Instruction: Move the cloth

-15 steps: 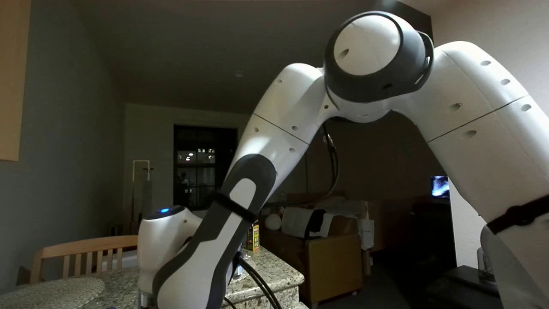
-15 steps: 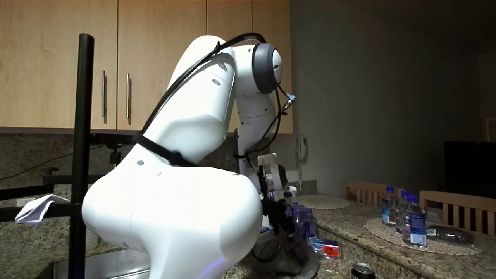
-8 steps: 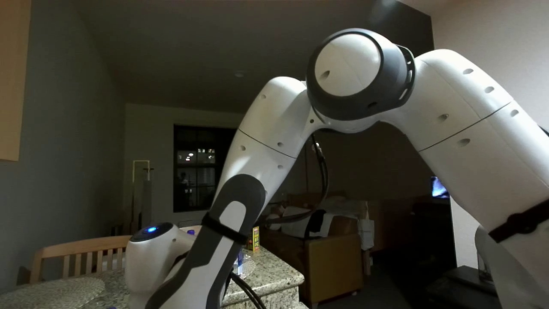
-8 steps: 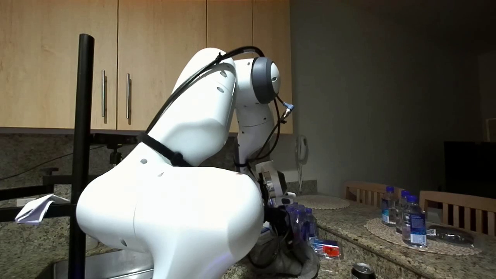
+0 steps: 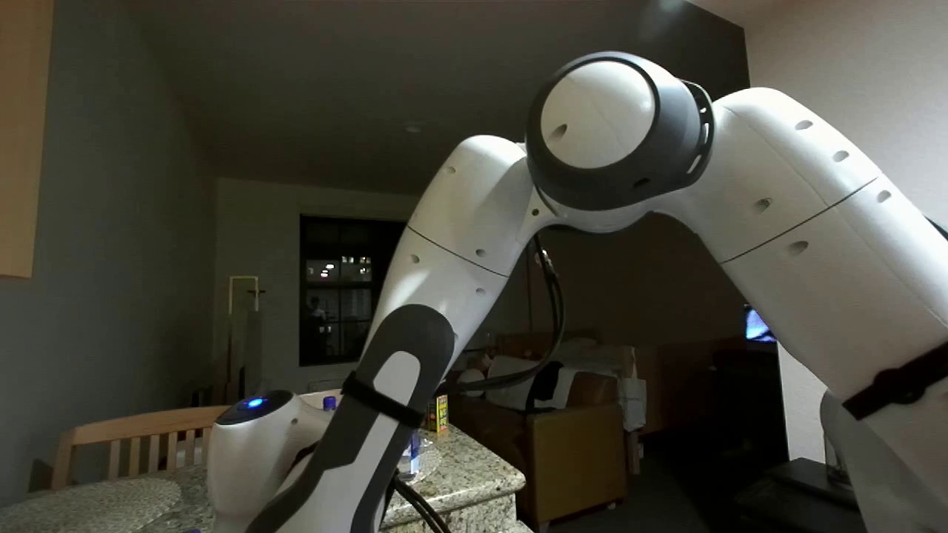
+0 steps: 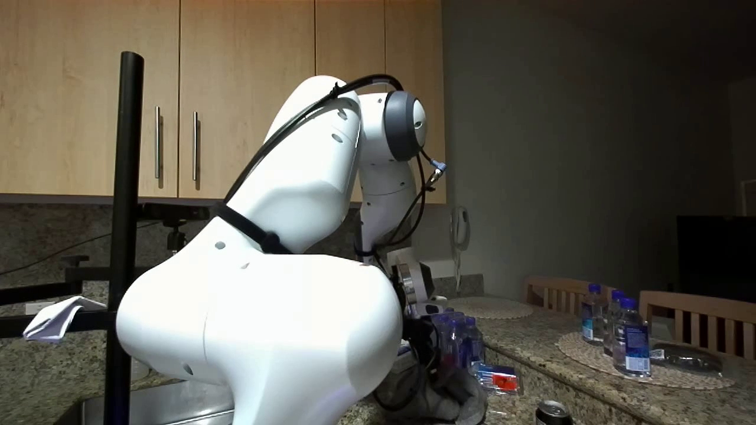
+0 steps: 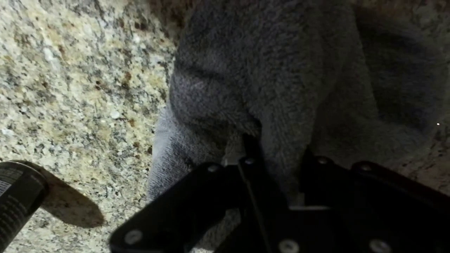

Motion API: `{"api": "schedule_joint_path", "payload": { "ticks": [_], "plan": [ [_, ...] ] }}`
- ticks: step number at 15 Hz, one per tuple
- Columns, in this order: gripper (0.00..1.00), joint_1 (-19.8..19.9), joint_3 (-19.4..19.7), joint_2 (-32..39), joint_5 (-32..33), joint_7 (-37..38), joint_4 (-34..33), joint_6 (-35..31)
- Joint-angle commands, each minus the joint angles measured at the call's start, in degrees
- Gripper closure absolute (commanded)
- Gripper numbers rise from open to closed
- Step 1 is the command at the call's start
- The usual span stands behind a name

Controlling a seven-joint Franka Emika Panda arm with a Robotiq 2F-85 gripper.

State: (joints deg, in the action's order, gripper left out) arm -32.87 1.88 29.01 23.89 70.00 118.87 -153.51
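Observation:
The grey, fluffy cloth [image 7: 281,63] lies crumpled on the granite counter and fills the middle of the wrist view. My gripper [image 7: 279,145] is down in it, with a raised fold pinched between its two dark fingers. Deep shadow covers the lower part of the jaws, so the pads' contact with the fabric shows only partly. In an exterior view the cloth [image 6: 452,401] sits beneath the gripper at the lower edge, partly hidden behind the arm.
A dark can [image 7: 17,196] stands on the counter beside the cloth. Several bottles [image 6: 458,336] and a red-and-blue package [image 6: 499,379] are close behind the gripper. More bottles [image 6: 632,342] stand on a woven mat on the raised ledge. A black pole [image 6: 124,236] rises near the arm's base.
The arm has come down, mostly in the first half second, lowering the gripper into the cloth. The cloth has bunched up slightly around the fingers.

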Motion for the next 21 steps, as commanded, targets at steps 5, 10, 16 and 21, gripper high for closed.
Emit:
{"api": "schedule_joint_path", "payload": {
  "ticks": [5, 10, 16, 21],
  "plan": [
    [0.91, 0.9, -1.5, -2.7, -1.0, -2.5, 0.8, 4.1],
    [0.91, 0.7, -2.2, -5.0, 0.5, -2.2, 0.5, 8.8],
    [0.91, 1.3, -3.8, -8.9, 3.1, -2.7, -0.7, 17.0],
    [0.91, 3.3, -6.8, -11.2, 2.1, -6.2, -2.8, 22.9]
  ]
}}
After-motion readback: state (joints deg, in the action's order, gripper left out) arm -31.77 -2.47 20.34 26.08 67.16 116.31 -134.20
